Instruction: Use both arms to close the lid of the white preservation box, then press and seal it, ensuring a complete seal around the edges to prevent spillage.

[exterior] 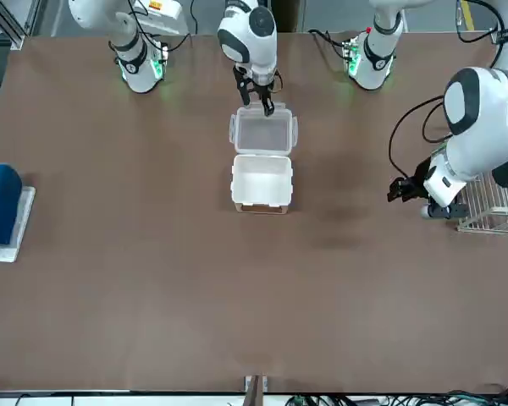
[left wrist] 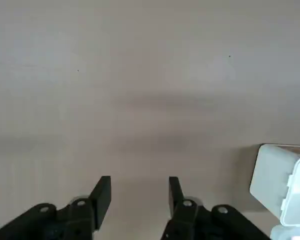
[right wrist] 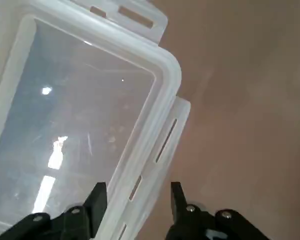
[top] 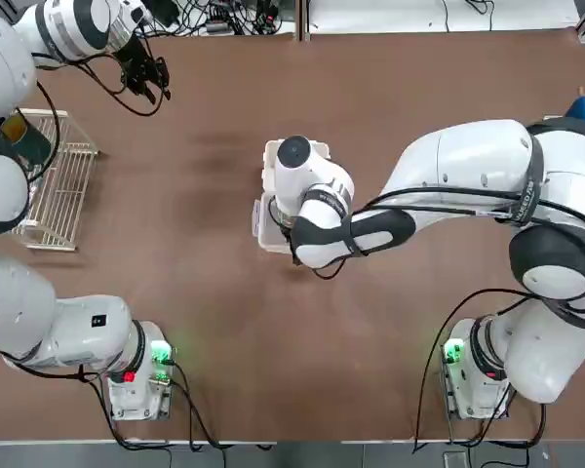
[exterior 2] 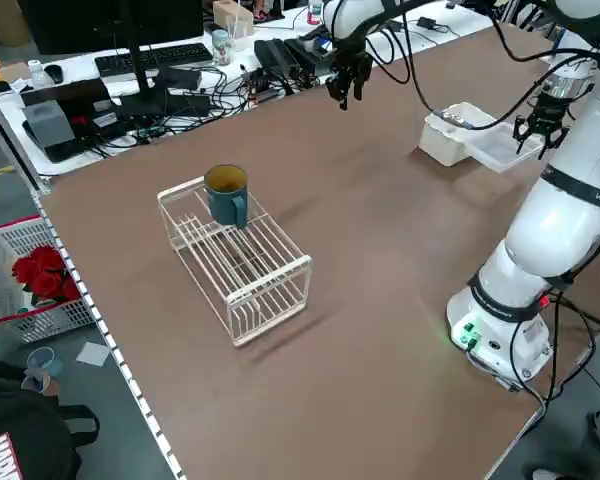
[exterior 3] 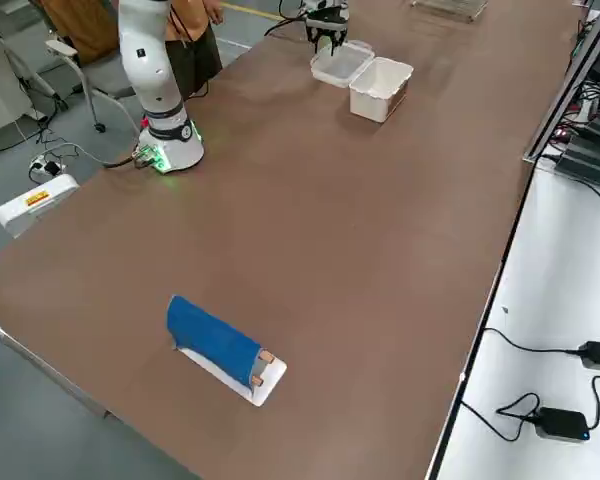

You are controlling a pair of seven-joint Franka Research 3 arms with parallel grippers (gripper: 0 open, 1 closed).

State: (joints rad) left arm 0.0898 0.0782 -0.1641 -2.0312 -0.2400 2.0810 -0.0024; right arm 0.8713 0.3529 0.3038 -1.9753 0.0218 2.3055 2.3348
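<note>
A brown table fills the middle of the room, its surface smooth and matte, with soft glare on it. Under and around it runs a grey floor, with a yellow line across it. Along one side of the table stands a white desk carrying a monitor, a black keyboard, a bottle, tangled cables and black power adapters. A chair stands on the floor beyond the table, near a person. A basket with a red rim holds red flowers; a black bag lies close by.

Box and lid partly hidden beneath right arm from overhead.
</note>
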